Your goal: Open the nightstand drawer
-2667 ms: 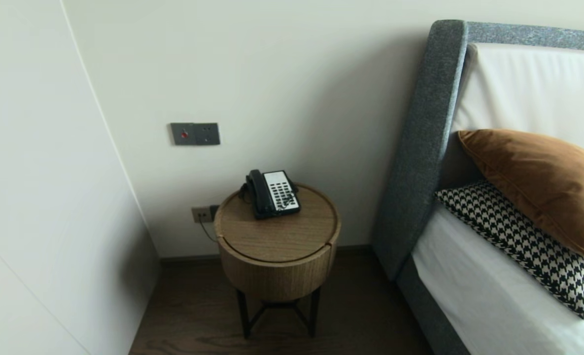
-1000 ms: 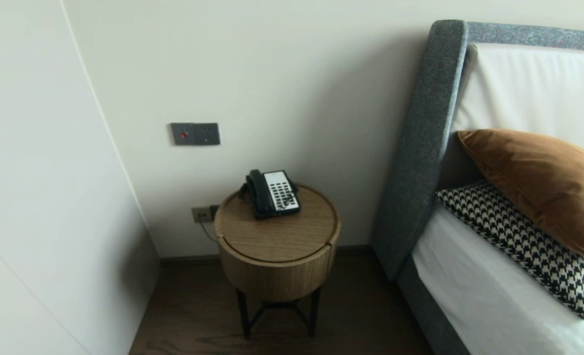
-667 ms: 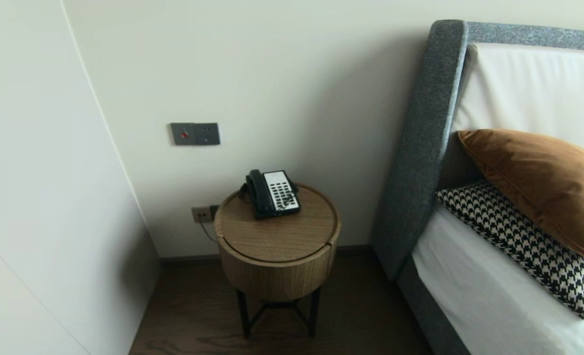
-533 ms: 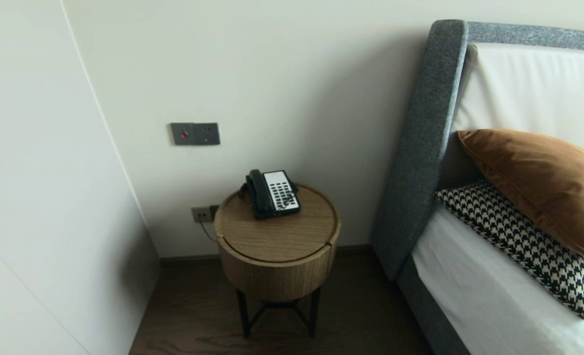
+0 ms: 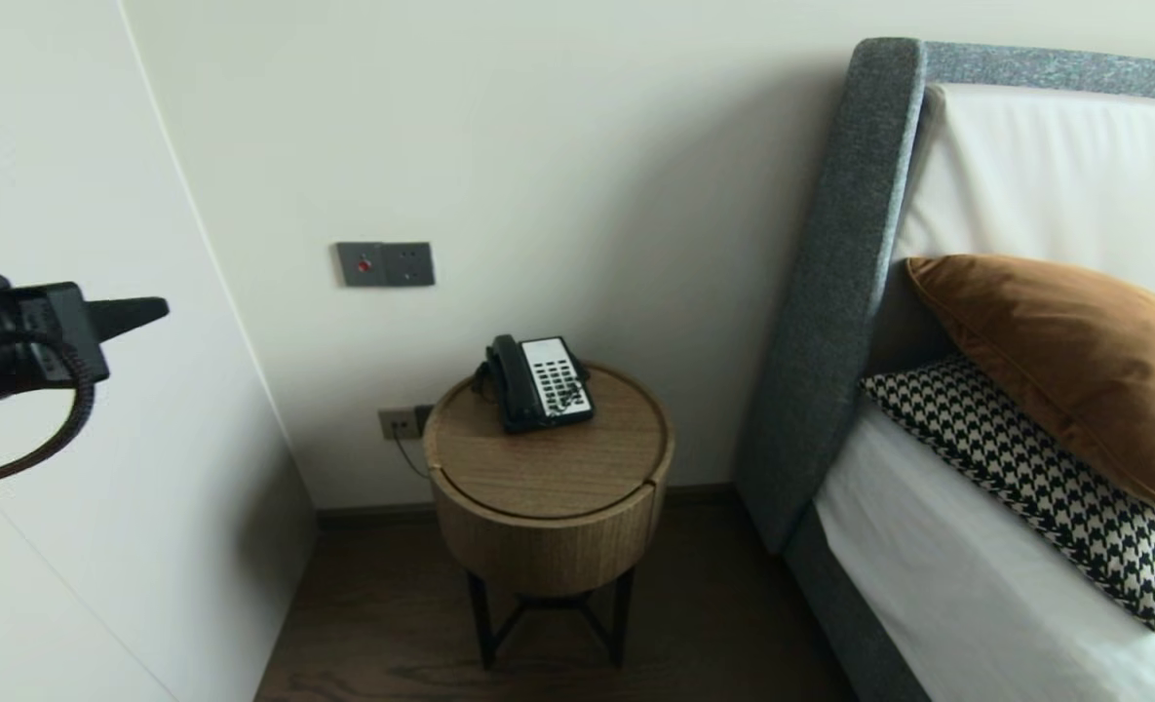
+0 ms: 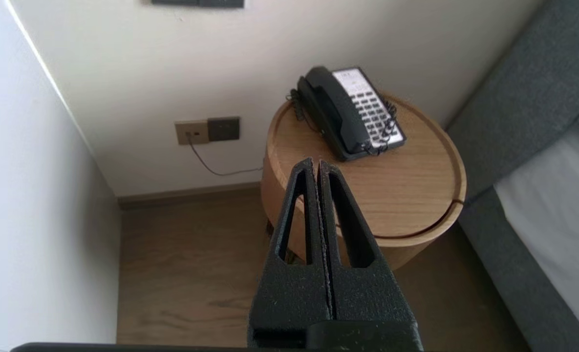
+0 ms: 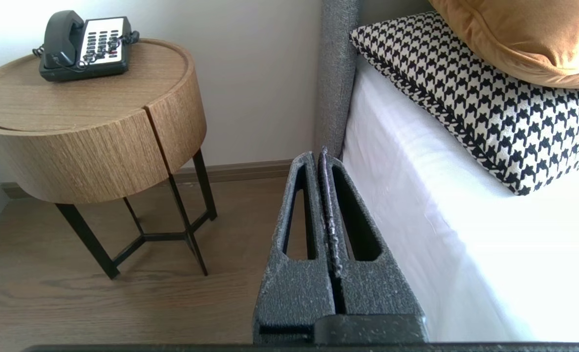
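Wooden table (image 6: 406, 190), one telephone (image 6: 348, 112), one left tool (image 6: 317, 164).

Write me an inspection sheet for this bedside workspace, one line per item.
Surface: round wooden side table, black legs.
Job's things: black telephone, handset cradled, at the table's back edge.
Clutter: nothing seen.
Grippers: left gripper shut, empty, raised left of the table; right gripper shut, empty, low beside the bed.
Cables: coiled cord draped over the telephone; thin cable from the wall socket toward the table.
Surroundings: switch panel, grey headboard, brown cushion on houndstooth pillow.
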Controlling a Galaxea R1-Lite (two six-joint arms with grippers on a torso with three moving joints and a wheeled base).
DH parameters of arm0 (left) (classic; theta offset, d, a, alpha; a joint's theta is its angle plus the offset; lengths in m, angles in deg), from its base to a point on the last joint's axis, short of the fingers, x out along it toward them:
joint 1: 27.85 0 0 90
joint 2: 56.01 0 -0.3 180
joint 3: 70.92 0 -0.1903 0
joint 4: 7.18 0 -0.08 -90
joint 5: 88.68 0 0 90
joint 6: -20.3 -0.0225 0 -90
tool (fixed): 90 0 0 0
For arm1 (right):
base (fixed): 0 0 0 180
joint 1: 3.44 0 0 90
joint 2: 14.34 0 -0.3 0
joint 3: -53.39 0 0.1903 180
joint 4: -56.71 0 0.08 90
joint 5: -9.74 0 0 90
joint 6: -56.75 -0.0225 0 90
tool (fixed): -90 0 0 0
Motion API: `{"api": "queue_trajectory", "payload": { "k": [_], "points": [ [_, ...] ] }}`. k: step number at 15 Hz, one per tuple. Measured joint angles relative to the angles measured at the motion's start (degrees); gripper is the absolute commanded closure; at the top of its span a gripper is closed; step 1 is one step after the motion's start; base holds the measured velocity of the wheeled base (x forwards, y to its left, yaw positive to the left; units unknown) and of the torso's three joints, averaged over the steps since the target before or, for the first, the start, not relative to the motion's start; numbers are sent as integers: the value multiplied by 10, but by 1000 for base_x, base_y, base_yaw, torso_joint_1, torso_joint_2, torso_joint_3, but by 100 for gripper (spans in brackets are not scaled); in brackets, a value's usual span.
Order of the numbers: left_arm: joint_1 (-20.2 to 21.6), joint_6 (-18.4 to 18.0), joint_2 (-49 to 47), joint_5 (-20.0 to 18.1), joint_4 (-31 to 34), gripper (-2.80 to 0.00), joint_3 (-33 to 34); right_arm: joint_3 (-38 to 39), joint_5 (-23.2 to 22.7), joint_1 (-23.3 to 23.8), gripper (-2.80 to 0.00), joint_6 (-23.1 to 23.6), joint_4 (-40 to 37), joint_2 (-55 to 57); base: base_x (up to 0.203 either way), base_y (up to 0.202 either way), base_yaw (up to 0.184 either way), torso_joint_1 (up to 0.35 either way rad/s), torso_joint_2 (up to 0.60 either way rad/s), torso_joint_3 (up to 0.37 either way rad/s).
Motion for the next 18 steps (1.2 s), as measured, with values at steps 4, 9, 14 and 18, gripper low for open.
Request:
{"api": "queue_trajectory", "payload": {
  "k": [4,9,14,18],
  "points": [
    [-27,0,-96,6,3,0,-51,0,0,0,0,0,0,0,0,0,0,0,0,0],
    [-55,-1,-195,8,17,0,-89,0,0,0,0,0,0,0,0,0,0,0,0,0],
    [-81,-2,-300,8,33,0,-162,0,0,0,0,0,0,0,0,0,0,0,0,0],
    [-113,-4,-380,8,71,0,-227,0,0,0,0,0,0,0,0,0,0,0,0,0]
  ]
}}
